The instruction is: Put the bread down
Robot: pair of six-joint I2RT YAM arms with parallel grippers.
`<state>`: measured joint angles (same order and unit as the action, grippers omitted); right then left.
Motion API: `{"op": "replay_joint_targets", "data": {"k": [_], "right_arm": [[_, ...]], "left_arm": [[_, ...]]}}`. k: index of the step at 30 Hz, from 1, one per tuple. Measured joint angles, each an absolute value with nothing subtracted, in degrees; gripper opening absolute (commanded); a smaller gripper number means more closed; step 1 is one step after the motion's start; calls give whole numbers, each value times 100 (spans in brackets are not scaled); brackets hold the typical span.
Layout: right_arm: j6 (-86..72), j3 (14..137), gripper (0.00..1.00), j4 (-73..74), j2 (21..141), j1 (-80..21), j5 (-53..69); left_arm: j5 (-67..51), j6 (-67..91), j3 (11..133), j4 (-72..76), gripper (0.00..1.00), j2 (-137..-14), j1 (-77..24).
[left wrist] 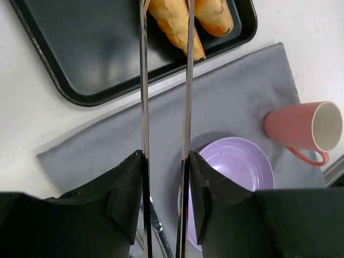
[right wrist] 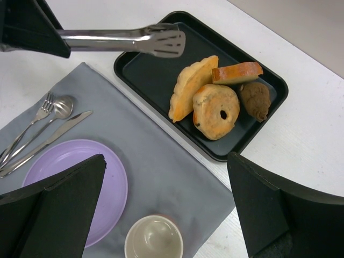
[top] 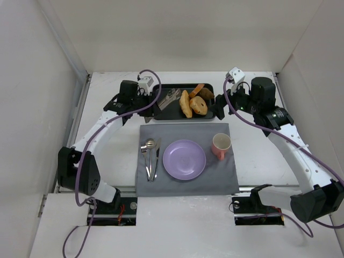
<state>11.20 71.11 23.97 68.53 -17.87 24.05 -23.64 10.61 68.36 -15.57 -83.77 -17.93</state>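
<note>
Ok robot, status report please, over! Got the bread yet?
Left gripper shut on tongs, over tray. Right gripper open, empty. Bread on tray, not gripped. Ring bagel lies against it.

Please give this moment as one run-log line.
left tool: shut on tongs, over tray | bread: on tray, untouched | right tool: open, empty | plate: empty

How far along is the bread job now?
Done: the left tool is shut on the tongs, and their tips are over the tray. In hand: the approach; the tips are empty and apart from the bread. Left: grip the bread and carry it, probably to the plate, which holds no bread.
</note>
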Motion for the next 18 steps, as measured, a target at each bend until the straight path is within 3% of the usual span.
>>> {"op": "replay_joint_targets", "data": {"k": [18], "right_arm": [[1120,7111,100,2394,6853,-1787,2397]], "left_arm": [[-2359,1103,7227,-1557,40,-8838,-2029]]}}
